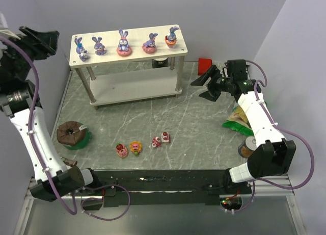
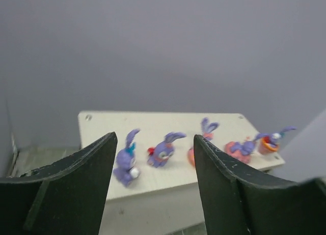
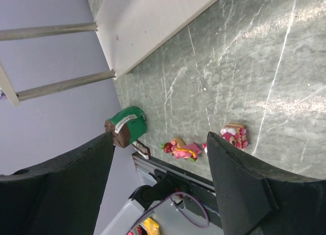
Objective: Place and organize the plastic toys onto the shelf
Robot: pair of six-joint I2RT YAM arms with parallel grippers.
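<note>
- Nearest us, four sweets (image 1: pixel 135 147) lie in a loose row on the table (image 1: pixel 204 123), close to the middle of its near edge and well apart from the shelf. None is held. We judge these to be most of the work that is left.
- To their left, near the table's left edge, the chocolate cake (image 1: pixel 70 133) sits on its green plate. We do not count it among the toys.
- Farther back on the right, the right gripper (image 1: pixel 205 88) hangs off the shelf's right end, jaws spread wide with nothing between them. Its wrist view looks back toward the sweets.
- The shelf (image 1: pixel 132 84) stands at the far side, left of middle. We see no toy on its lower board.
- On its top board five bunnies (image 1: pixel 123 43) stand in a row from left to right. We judge that part nearly done: five of nine toys placed.
- At the far left, the left gripper (image 2: pixel 154 143) is raised and faces along the top board, jaws apart and holding nothing.
- We put the task a little past halfway. Next, we expect, the left gripper goes to the leftmost bunny.
</note>
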